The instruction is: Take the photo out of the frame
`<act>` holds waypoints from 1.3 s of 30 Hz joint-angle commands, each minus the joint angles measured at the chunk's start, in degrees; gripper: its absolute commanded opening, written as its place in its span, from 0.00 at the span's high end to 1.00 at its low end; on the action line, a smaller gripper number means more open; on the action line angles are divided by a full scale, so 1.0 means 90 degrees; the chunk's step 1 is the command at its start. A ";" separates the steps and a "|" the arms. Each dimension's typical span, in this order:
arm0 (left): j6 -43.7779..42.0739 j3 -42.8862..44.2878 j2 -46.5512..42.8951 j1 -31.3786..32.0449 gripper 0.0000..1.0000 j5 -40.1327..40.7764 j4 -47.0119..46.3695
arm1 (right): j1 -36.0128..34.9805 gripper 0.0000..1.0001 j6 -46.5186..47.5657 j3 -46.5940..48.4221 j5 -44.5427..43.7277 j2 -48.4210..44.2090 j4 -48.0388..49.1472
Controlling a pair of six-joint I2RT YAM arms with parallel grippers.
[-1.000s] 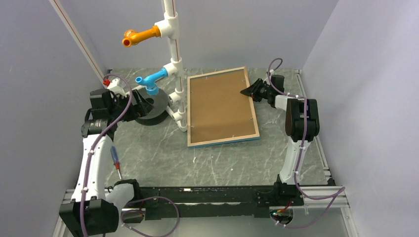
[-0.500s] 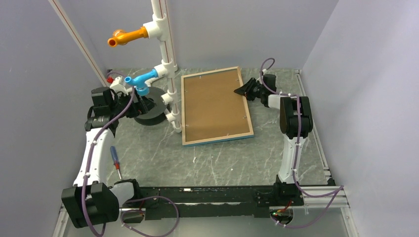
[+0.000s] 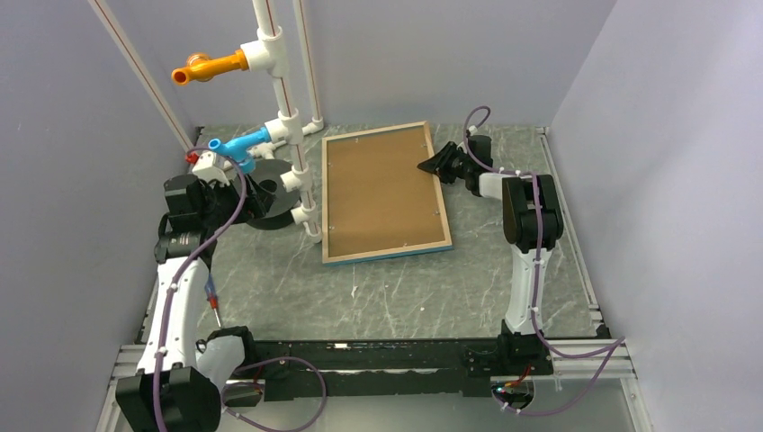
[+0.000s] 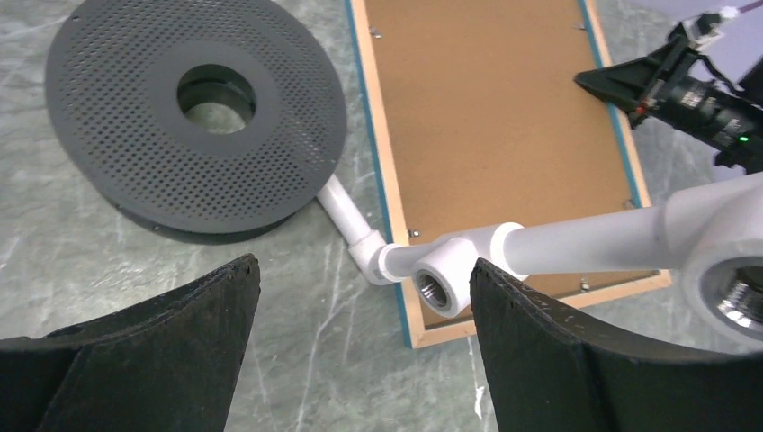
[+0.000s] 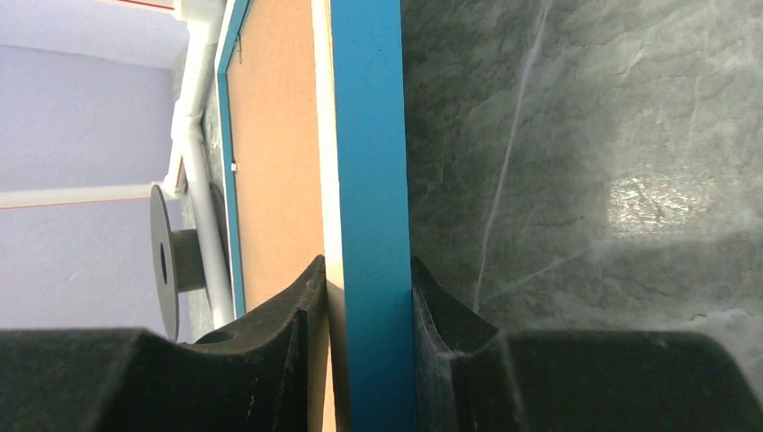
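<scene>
Grey marbled worktop (image 3: 396,297) is seen throughout. A black perforated spool (image 4: 193,108) is laid flat at far left. A white pipe stand (image 3: 286,135) is stood just right of it, tilted, with a foot pipe reaching the spool's edge. An orange fitting (image 3: 209,67) is carried high and a blue fitting (image 3: 238,146) lower, both pointed left. A brown backing board (image 3: 382,189) is laid flat at centre-far. A blue-handled screwdriver (image 3: 212,297) is seen near left, partly hidden.

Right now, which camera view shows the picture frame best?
Top view: the frame shows whole, all four corners. Left wrist view crops its far end and a pipe crosses it; right wrist view shows only part of it, one blue edge between fingers.
</scene>
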State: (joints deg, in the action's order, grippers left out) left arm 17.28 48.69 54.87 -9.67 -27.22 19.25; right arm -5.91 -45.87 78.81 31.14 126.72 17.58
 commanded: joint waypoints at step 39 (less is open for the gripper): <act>-0.0230 -0.0788 -0.2794 -0.0006 0.02 0.0112 0.1863 | 0.0022 0.35 0.1734 -0.0261 -0.3561 -0.1374 -0.3294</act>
State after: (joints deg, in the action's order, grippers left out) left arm 16.60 42.39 31.57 -9.67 -23.46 37.69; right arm -6.55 -39.90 77.36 16.16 120.90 6.00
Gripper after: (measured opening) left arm 0.965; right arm 0.555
